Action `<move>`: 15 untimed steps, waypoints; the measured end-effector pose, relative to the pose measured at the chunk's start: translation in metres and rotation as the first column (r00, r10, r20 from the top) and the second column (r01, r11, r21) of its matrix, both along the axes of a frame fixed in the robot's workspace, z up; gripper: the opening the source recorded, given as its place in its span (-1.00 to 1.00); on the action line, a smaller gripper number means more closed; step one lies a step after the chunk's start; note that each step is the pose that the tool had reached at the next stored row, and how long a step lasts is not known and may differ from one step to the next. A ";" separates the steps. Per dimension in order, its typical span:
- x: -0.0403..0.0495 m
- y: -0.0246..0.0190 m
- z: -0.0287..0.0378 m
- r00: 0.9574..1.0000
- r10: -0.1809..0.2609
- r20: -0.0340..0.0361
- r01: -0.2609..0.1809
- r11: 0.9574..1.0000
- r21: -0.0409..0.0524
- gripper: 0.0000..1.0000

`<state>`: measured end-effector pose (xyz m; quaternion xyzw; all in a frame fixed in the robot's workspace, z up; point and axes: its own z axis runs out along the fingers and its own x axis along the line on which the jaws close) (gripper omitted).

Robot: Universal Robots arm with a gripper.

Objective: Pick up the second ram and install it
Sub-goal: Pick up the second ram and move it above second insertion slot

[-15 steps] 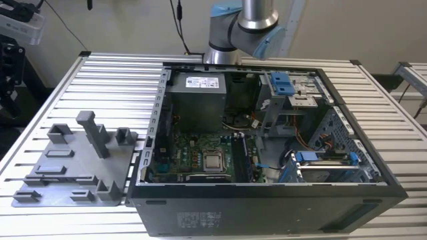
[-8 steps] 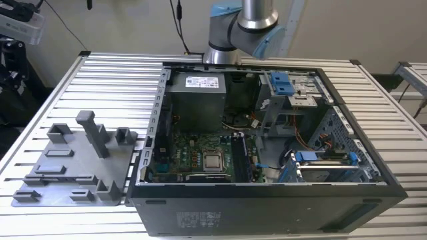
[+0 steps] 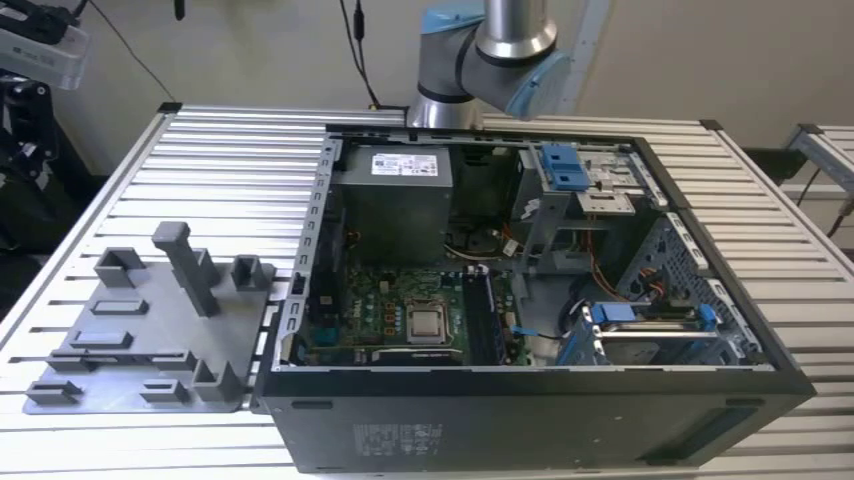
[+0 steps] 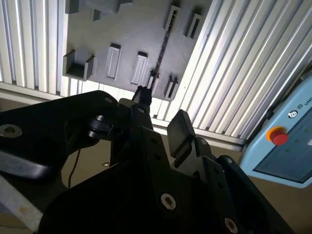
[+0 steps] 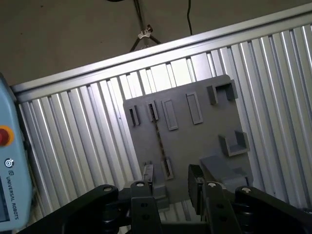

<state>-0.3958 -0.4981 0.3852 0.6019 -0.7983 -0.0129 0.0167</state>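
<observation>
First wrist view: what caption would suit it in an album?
Open end effector above a grey parts tray on a slatted metal table.

1. Sharing table (image 3: pixel 227 160): fixture (image 3: pixel 160 330) at the exterior view's left, case (image 3: pixel 534 430) just beside at its right.
2. Lying in case: board (image 3: pixel 387 300).
3. Standing on fixture: post (image 3: pixel 187 265).
4. Standing behind case: arm (image 3: pixel 461 60).
5. Sitting edge-up in fixture, in both wrist views: ram (image 4: pixel 163 46) (image 5: pixel 158 139).

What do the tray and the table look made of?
Tray: probably matte grey plastic, perhaps printed; it has a uniform dull colour, with slots and posts formed in one piece. Table: seemingly bare aluminium; it has silvery ribbed slats with a soft sheen.
</observation>
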 end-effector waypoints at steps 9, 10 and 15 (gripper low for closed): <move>0.0000 0.0000 -0.0044 0.999 0.042 0.000 -0.042 0.999 0.000 -0.16; 0.0000 0.0000 -0.0054 0.999 0.049 0.000 -0.049 0.999 0.000 -0.16; -0.0001 0.0000 -0.0078 0.998 0.058 0.000 -0.058 0.998 0.000 -0.16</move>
